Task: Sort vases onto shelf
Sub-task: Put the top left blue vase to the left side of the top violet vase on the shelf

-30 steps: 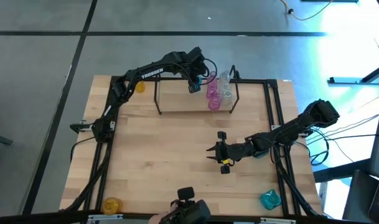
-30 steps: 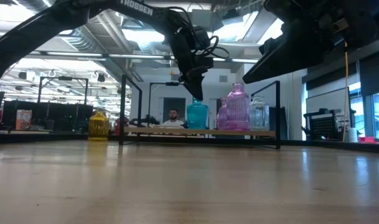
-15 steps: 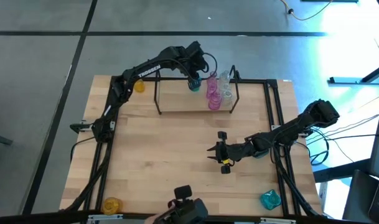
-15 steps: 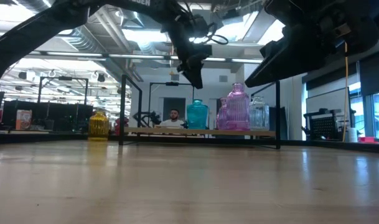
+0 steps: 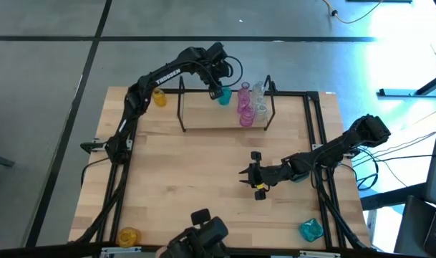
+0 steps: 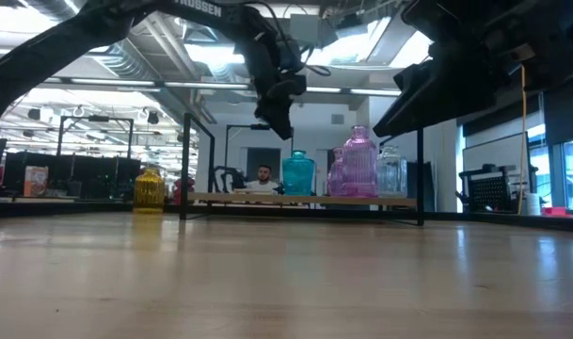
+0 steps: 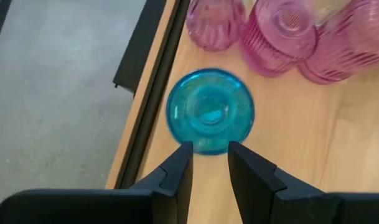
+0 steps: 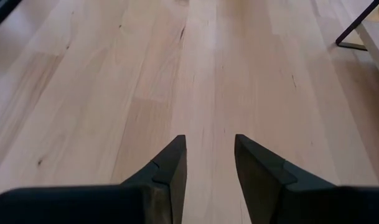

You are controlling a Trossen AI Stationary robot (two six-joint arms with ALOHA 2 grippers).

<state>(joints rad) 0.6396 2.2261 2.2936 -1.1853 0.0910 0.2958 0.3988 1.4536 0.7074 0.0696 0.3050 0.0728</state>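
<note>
On the shelf (image 5: 225, 120), a teal-blue vase (image 7: 211, 112) stands upright on its base, left of the pink vases (image 5: 244, 107) and clear vases (image 5: 260, 100). My left gripper (image 7: 210, 149) hangs open above this teal-blue vase (image 6: 298, 174), a little to its left and clear of it, pointing steeply down. My right gripper (image 8: 210, 146) is open over bare tabletop at the table's middle right (image 5: 243, 174), with nothing between its fingers. Loose vases stand on the table: yellow (image 5: 159, 99) at the far left, yellow (image 5: 129, 235) at the near left, teal (image 5: 311, 229) at the near right.
Black wire uprights (image 6: 185, 165) frame both ends of the shelf (image 6: 305, 200). Black rails run along the table's left and right sides (image 5: 116, 179). A dark device (image 5: 203, 233) sits at the table's near edge. A person (image 6: 263, 176) shows in the room behind the table.
My left gripper has risen from the teal-blue vase's neck and drifted toward the table's far-left corner. The vase stays upright on the shelf where it was. The dark device at the near edge has shifted left.
</note>
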